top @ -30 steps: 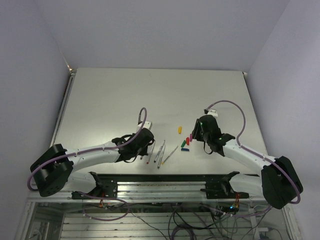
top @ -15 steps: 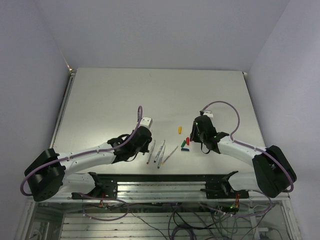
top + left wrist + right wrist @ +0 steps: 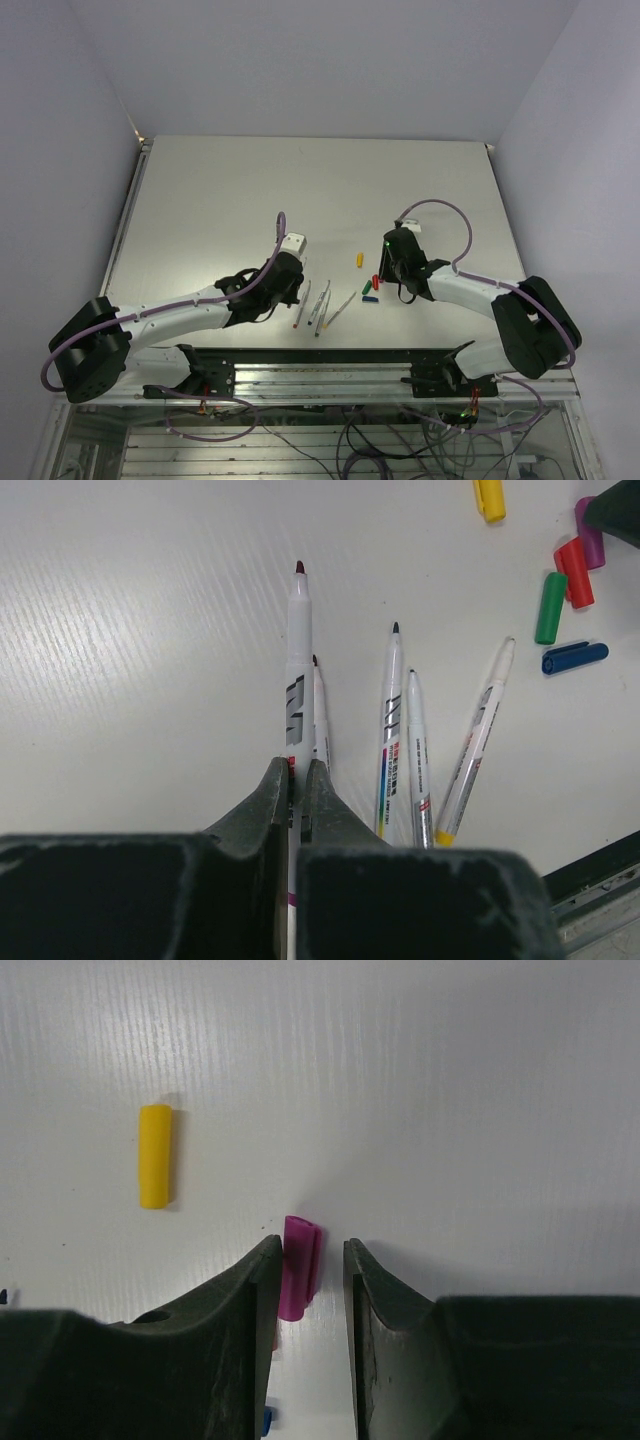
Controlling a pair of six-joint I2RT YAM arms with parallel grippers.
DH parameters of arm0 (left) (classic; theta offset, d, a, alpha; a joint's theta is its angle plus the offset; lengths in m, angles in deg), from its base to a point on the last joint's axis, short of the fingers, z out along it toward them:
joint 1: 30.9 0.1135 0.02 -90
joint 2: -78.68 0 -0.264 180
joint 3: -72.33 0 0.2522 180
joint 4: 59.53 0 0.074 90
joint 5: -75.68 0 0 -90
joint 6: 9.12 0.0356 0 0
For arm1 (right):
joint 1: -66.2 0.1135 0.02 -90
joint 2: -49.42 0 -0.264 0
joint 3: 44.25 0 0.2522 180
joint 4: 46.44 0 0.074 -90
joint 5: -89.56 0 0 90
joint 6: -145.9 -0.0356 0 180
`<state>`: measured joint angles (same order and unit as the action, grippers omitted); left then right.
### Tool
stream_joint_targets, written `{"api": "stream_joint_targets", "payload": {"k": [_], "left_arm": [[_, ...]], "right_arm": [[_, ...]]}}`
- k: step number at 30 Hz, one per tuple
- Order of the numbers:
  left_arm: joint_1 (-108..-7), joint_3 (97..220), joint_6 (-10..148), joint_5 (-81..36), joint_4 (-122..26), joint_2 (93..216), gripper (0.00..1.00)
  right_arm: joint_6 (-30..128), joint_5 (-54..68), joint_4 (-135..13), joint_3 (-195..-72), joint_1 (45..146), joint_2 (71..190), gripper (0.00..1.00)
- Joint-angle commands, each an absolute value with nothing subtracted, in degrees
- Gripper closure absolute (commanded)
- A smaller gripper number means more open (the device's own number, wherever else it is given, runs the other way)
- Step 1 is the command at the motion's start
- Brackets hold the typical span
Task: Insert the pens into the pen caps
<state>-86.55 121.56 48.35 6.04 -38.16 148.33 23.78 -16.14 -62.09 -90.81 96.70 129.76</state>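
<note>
My left gripper [image 3: 298, 770] is shut on a silver pen [image 3: 298, 660] with a dark red tip that points away from me, low over the table. Three more pens [image 3: 391, 730] lie fanned to its right, and another [image 3: 320, 715] sits right beside it. The caps lie further right: yellow [image 3: 489, 498], purple [image 3: 588, 530], red [image 3: 574, 572], green [image 3: 549, 607] and blue [image 3: 574, 657]. My right gripper [image 3: 311, 1248] is open around the purple cap [image 3: 298, 1270]. Its left finger touches the cap and its right finger stands apart. From above, the left gripper [image 3: 292, 290] and right gripper [image 3: 386, 272] flank the pile.
The yellow cap [image 3: 154, 1155] lies alone to the upper left of my right fingers. The table's near edge [image 3: 320, 346] runs just this side of the pens [image 3: 318, 306]. Grey table surface [image 3: 300, 180] stretches away beyond both arms.
My right arm has come down lower over the caps and its jaws have narrowed a little. The left arm rose a little early on, then held still with the pen.
</note>
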Motion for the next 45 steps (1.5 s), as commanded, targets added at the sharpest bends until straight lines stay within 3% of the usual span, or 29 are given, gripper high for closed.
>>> {"api": "stream_joint_targets", "payload": {"k": [1,17,21,26,37,45], "left_arm": [[-86.9,120.9,49.2,5.5,-40.6,148.5,0.93],[-86.9,119.8,49.1,5.8,-41.0,147.9,0.93],[-86.9,119.6,49.1,5.6,-41.4,148.1,0.93],[-86.9,119.7,49.2,5.7,-41.6,148.2,0.93],[-86.9,122.9,52.3,6.0,-45.5,149.3,0.93],[-86.9,126.3,56.7,3.6,-52.7,149.5,0.93]], "right_arm": [[24.4,-16.8,-61.1,-92.1,97.0,130.6,0.7],[22.0,-18.7,-67.6,-91.8,98.2,130.9,0.78],[22.0,-19.9,-68.3,-91.8,98.3,132.4,0.84],[21.6,-21.1,-69.7,-92.7,98.3,134.0,1.0],[26.7,-22.6,-67.4,-99.0,98.3,127.5,1.0],[34.0,-16.8,-51.2,-100.4,98.2,119.6,1.0]]}}
